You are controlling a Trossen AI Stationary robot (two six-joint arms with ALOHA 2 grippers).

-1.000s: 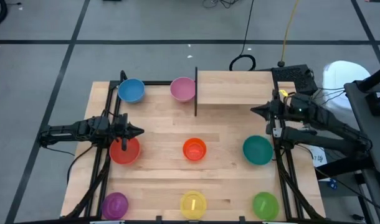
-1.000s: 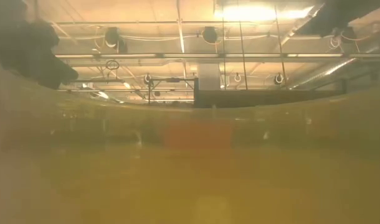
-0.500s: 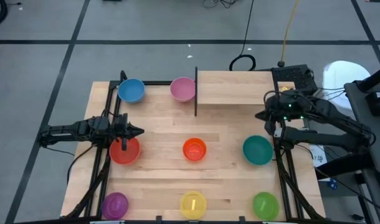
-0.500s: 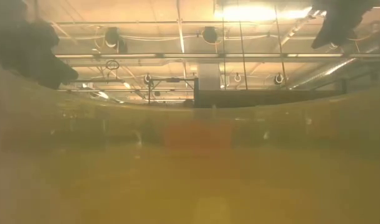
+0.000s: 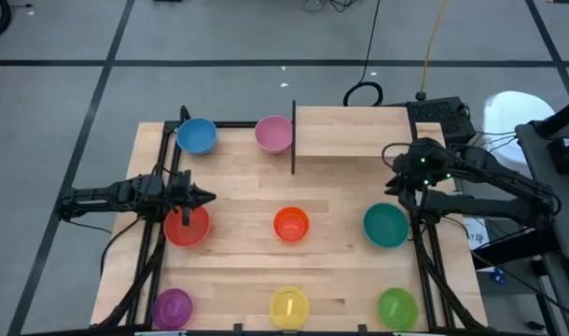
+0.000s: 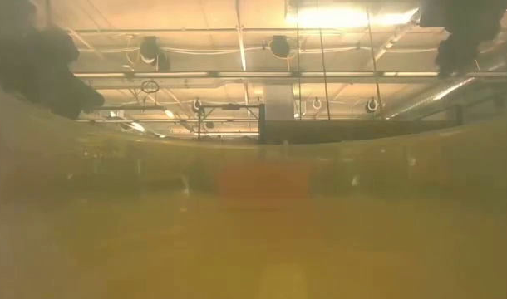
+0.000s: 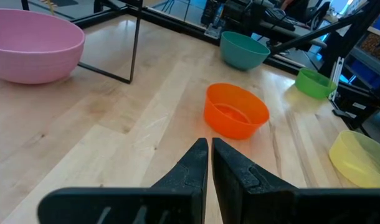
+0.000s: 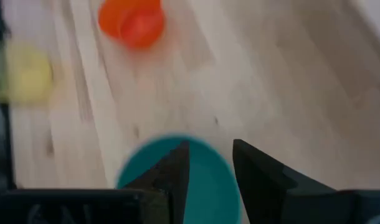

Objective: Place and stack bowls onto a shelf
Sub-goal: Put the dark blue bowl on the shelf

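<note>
Several plain-coloured bowls sit on their bases on the tabletop: blue (image 5: pixel 197 135), pink (image 5: pixel 273 133), red (image 5: pixel 186 225), orange (image 5: pixel 291 224), teal (image 5: pixel 385 225), purple (image 5: pixel 172 306), yellow (image 5: pixel 289 306) and green (image 5: pixel 396 306). The shelf (image 5: pixel 354 131) lies at the far edge, its black bar (image 5: pixel 294 138) beside the pink bowl. My right gripper (image 8: pixel 210 149) is open and tipped down, in the air above the teal bowl (image 8: pixel 177 174). My left gripper (image 7: pixel 210 144) is shut, level, just above the red bowl's far rim, and touches nothing.
Black frame rails (image 5: pixel 163 187) run along the table's left and right sides. Cables and a dark box (image 5: pixel 443 112) lie off the far right corner. The yellow bowl's wall (image 6: pixel 253 232) fills most of the low view. Bare wood lies between the bowl rows.
My right gripper has tipped from nearly level, pointing toward the table's left, to pointing steeply down over the teal bowl, rolling as it turned. The bowls have not moved.
</note>
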